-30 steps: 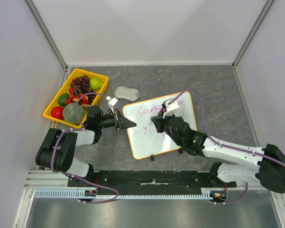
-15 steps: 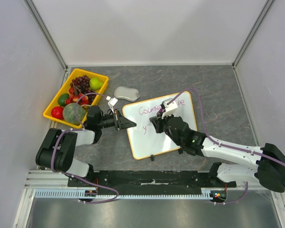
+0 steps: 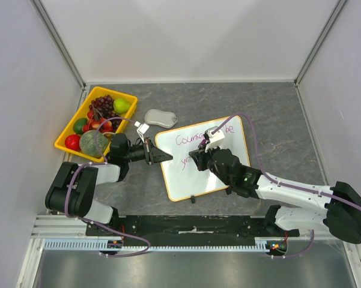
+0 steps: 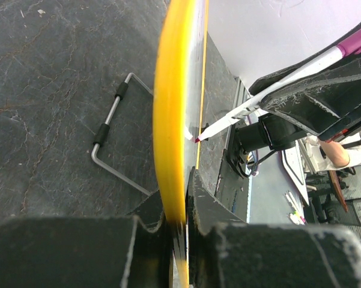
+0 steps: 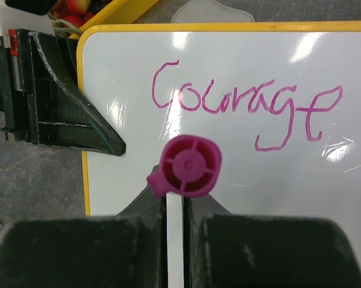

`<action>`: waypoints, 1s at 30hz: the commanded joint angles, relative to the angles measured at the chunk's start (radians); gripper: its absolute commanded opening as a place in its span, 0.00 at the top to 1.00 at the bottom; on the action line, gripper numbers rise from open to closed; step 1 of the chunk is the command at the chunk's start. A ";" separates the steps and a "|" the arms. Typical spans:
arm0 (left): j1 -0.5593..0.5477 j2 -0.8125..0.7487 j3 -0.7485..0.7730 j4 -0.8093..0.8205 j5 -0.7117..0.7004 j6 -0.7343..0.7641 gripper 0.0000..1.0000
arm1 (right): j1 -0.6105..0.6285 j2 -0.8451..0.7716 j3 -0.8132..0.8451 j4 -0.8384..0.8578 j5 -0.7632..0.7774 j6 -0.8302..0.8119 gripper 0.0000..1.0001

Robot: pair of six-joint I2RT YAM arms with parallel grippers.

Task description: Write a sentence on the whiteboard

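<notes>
The whiteboard [image 3: 186,183] stands tilted on the table with a yellow rim. Purple writing on it [image 3: 189,140] reads "Courage" in the right wrist view [image 5: 240,105], with a "y" [image 3: 183,162] below. My left gripper [image 3: 167,157] is shut on the board's left edge; the rim [image 4: 171,120] sits between its jaws [image 4: 186,180]. My right gripper [image 3: 198,157] is shut on a marker with a white barrel [image 5: 175,240] and a magenta end cap [image 5: 190,166]. The marker tip [image 4: 198,138] meets the board surface.
A yellow fruit tray [image 3: 65,137] stands at the back left. A grey pebble-shaped object [image 3: 160,118] lies behind the board. A wire stand [image 4: 111,138] props the board up from behind. A black clip foot [image 3: 193,197] sits on the near rim.
My right gripper has shifted slightly toward the near edge with the marker. The left gripper and the board have not moved.
</notes>
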 commanded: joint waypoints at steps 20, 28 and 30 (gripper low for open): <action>-0.014 0.020 -0.004 -0.041 -0.079 0.164 0.98 | -0.007 -0.024 0.019 -0.029 0.115 -0.019 1.00; -0.014 0.018 -0.004 -0.043 -0.079 0.166 0.98 | -0.007 -0.002 0.046 -0.007 0.113 -0.003 1.00; -0.014 0.020 -0.004 -0.043 -0.079 0.166 0.98 | -0.007 0.004 0.049 0.000 0.104 0.000 1.00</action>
